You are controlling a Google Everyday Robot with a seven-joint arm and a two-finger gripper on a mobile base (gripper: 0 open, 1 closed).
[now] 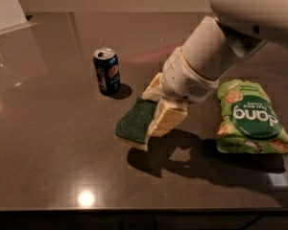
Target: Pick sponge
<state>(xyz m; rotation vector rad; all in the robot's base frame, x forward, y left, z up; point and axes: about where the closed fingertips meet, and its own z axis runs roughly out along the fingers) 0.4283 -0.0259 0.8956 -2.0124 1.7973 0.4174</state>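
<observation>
gripper [154, 113] at frame centre, its pale fingers [169, 119] pinching the sponge's right end | sponge [133, 122] just left of centre, green face up, tilted, held off the dark table [48, 143], its shadow cast below | soda can [107, 71] upright, upper left of sponge | green snack bag [249, 119] lying flat at right
</observation>
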